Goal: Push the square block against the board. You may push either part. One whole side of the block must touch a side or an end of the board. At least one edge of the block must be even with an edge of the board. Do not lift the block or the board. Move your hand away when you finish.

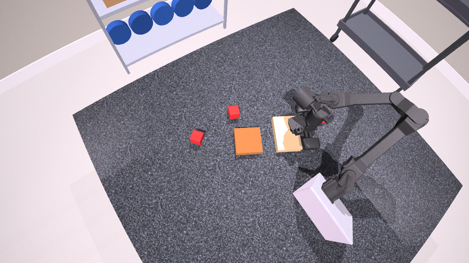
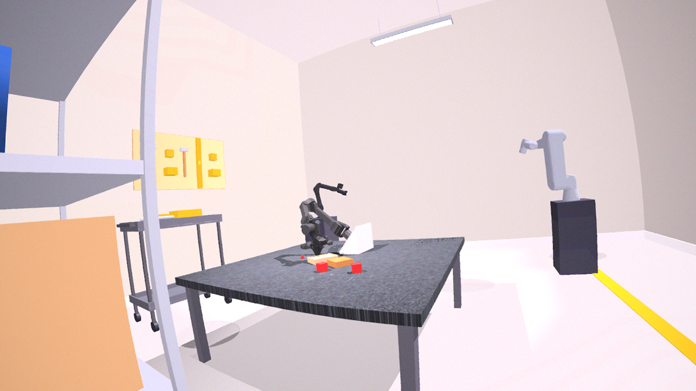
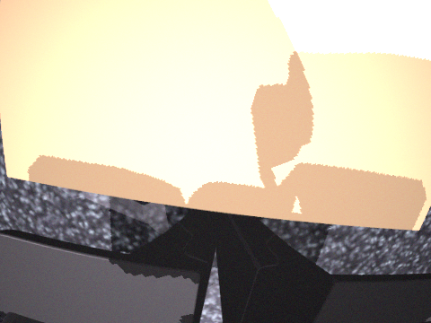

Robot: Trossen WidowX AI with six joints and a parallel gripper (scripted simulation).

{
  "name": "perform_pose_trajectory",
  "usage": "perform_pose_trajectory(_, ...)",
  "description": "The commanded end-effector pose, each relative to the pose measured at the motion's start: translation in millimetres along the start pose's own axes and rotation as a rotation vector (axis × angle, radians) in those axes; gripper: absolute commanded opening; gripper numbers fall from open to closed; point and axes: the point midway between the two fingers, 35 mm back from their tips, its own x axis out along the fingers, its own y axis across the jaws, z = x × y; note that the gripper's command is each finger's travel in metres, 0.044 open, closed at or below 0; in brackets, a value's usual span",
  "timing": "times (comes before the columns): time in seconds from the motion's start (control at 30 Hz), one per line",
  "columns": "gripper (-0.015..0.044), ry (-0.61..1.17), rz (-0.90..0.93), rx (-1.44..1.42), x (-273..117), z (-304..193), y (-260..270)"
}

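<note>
The orange square block (image 1: 248,140) (image 2: 340,262) lies flat on the dark table. The pale tan board (image 1: 282,135) (image 2: 321,259) (image 3: 135,112) lies to its right in the top view. A strip of table shows between them, and their facing sides look roughly parallel. The block's lower side sits a little lower in that view than the board's. My gripper (image 1: 305,131) (image 2: 317,252) (image 3: 219,205) is shut and empty, low at the board's side away from the block. The wrist view shows its tips at the board's edge; contact is unclear. The arm hides part of the board.
A red cube (image 1: 233,111) (image 2: 321,267) lies above the block in the top view, and another red cube (image 1: 196,136) (image 2: 356,267) lies left of it. A third small red thing (image 1: 323,122) (image 2: 302,257) shows behind the gripper. A white wedge (image 1: 321,210) (image 2: 359,240) stands beneath the arm's base.
</note>
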Motion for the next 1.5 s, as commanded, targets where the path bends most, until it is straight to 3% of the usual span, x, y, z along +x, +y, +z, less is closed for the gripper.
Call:
perform_pose_trajectory(0.0, 0.0, -0.005, -0.001, 0.008, -0.6, 4.4, -1.8)
perform_pose_trajectory(1.47, 0.0, -0.006, -0.001, 0.009, -0.5, 41.8, -1.2)
